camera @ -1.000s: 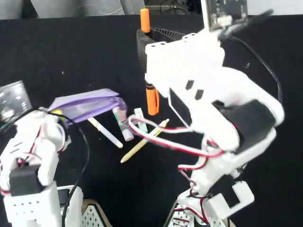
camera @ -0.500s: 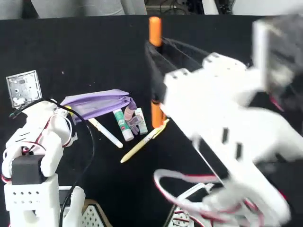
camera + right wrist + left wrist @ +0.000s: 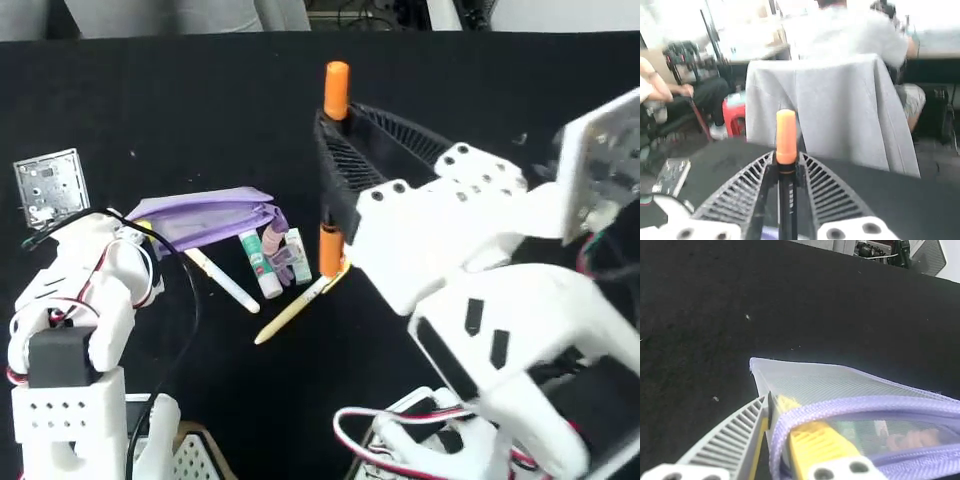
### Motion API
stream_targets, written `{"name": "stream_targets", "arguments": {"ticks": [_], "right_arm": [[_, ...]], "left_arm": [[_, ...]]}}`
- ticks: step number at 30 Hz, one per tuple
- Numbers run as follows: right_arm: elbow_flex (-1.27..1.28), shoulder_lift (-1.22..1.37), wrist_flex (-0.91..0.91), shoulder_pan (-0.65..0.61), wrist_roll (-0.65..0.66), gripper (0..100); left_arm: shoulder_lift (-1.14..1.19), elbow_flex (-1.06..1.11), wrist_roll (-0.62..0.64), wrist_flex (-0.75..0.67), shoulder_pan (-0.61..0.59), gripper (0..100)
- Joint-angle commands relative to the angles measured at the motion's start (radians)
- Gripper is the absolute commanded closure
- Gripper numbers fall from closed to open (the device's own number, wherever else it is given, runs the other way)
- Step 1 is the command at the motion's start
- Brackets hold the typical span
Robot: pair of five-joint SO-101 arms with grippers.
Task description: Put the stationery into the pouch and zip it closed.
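The bench (image 3: 200, 110) is covered in matt black cloth flecked with lint. The pouch (image 3: 840, 385) is translucent ribbed plastic edged with woven lilac cloth. The marker (image 3: 786, 132) has a smooth orange plastic cap. The right end effector (image 3: 786, 162) is ribbed black plastic, the left end effector (image 3: 774, 405) ribbed grey and yellow plastic.

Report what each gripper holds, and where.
Right gripper clamps the orange marker on its dark barrel, below the cap. Left gripper pinches the purple pouch at its rim.

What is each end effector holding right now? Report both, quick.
Left end effector: shut on the edge of the purple pouch.
Right end effector: shut on the orange marker.
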Motion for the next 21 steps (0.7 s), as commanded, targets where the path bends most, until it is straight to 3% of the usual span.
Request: {"name": "stream_targets", "arguments": {"ticks": [1,6,12,21], "right_arm": [[0.268,-0.145,-0.259,-0.011,-0.003,98.8],[0.561,-0.340,-0.540,-0.014,-0.003,98.8],[0.845,-0.469,-0.844,-0.137,-0.002,98.8],[1.029,-0.469,-1.040,-0.238,-0.002,98.8]], "left_arm": [[0.008,0.005,0.012,-0.012,0.021,97],[0.008,0.007,0.014,-0.015,0.021,97],[0.009,0.008,0.014,-0.018,0.021,97],[0.015,0.008,0.014,-0.020,0.021,97]]}}
